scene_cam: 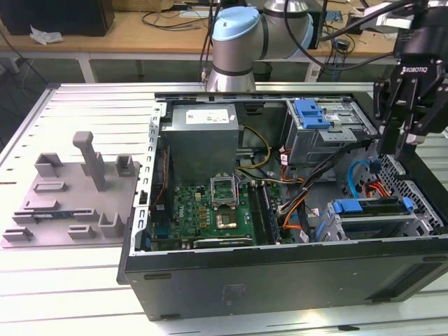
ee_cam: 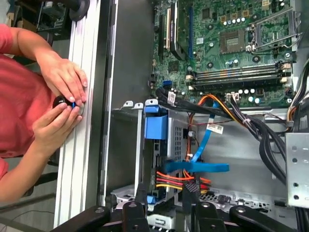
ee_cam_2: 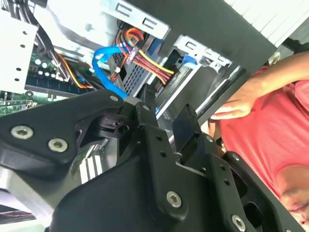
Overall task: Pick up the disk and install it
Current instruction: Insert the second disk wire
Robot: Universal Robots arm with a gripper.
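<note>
**Gripper** point(scene_cam: 400, 143): black two-finger unit on the grey arm, hanging at the upper right of the exterior frame, over the right end of the open computer case point(scene_cam: 280, 280). Its fingers point(ee_cam: 140, 195) are standing apart and are clasping nothing. Both wrist views are showing the drive cage through the gap between them. White lettering is showing on the gripper body.

**The disk** point(scene_cam: 374, 208): silver drive with a blue carrier end, sitting in the drive cage at the lower right of the exterior frame, inside the case and below the gripper. It is lying apart from the fingers.

**Second blue bracket** point(scene_cam: 311, 113): lying on the upper bay, right of centre.

**Motherboard** point(scene_cam: 217, 206): green, lying at the centre of the case, with the grey power supply point(scene_cam: 203, 133) above it carrying a white label.

**Cables**: a blue ribbon cable point(ee_cam: 203, 145) and a red, yellow and orange bundle point(ee_cam: 176, 179) are running beside the cage.

**Grey fixture** point(scene_cam: 77, 189): resting on the slatted desk point(scene_cam: 84, 112), left of the case.

**A person's hands** point(ee_cam: 63, 79): working a small dark object at the desk rail in the first wrist view, beside a red sleeve.
</note>
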